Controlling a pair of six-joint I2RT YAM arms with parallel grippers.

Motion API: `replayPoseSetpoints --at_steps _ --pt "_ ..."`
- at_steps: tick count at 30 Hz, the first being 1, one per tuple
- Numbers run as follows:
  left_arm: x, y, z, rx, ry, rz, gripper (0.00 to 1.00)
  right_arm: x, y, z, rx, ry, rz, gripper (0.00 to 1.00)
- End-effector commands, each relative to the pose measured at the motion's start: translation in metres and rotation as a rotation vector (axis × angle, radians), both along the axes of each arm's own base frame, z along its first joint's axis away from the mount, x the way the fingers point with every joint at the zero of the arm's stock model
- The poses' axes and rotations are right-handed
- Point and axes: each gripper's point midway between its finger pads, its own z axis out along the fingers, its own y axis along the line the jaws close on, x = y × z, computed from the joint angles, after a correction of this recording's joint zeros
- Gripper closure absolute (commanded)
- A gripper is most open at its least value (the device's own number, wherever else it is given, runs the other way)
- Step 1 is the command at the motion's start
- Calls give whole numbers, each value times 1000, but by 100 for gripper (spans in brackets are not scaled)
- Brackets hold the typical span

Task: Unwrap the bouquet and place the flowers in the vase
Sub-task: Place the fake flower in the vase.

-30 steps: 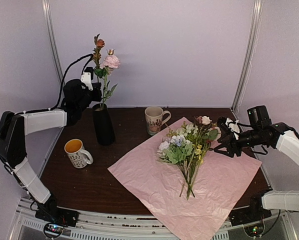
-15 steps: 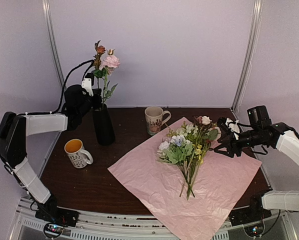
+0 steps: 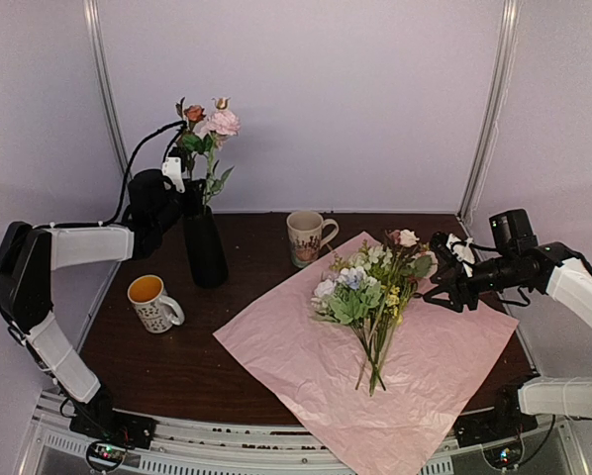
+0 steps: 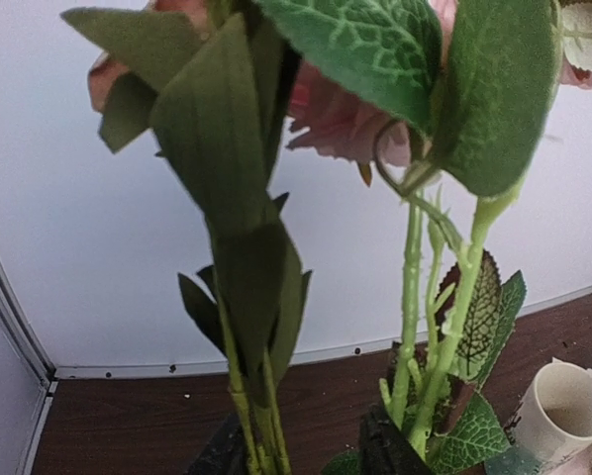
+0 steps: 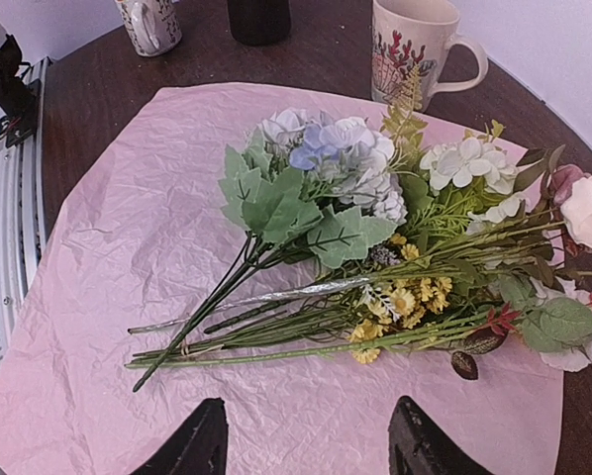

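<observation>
Top view. The black vase (image 3: 205, 252) stands upright at the far left of the desk (image 3: 177, 366). It holds a pink rose (image 3: 223, 122) and an orange-red bloom (image 3: 193, 113) on leafy stems. The left tool (image 3: 189, 188) sits just above the vase mouth, against these stems. In the left wrist view the stems rise close in front of its dark fingertips, and it cannot be told whether the tool grips them or stands clear.

The lilac-pink paper sheet (image 3: 444, 366) lies unfolded and flat across the near right of the desk. The remaining flowers (image 3: 367, 292) rest on it as one bundle, with blooms toward the far right and stem ends toward the near edge.

The right tool (image 3: 444, 282) hovers at the right of the bundle, beside the blooms. Its jaws are spread wide and hold nothing.

A cream patterned mug (image 3: 306, 237) stands just beyond the far corner of the sheet. An orange-lined mug (image 3: 152, 302) stands near the vase, on its near left.
</observation>
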Motion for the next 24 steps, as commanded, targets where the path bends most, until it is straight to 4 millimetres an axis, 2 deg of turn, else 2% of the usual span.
replayPoseSetpoints --at_steps 1,5,10,16,21,22,24 --pt "-8 7 20 -34 -49 8 60 -3 1 -4 -2 10 19 44" --pt "-13 8 26 -36 -60 4 57 -3 2 -4 -2 11 22 44" --pt "-20 19 33 -52 -69 51 49 -3 2 -4 -2 11 22 44" --pt "-38 19 42 -1 -45 52 42 -3 2 -3 -5 6 26 44" --pt "-72 21 39 45 6 114 42 -4 2 -3 -7 5 29 44" --pt "-85 26 44 42 -2 157 42 -4 2 -3 -7 5 30 44" --pt "-109 24 45 38 -11 173 42 -4 2 -4 -10 4 29 44"
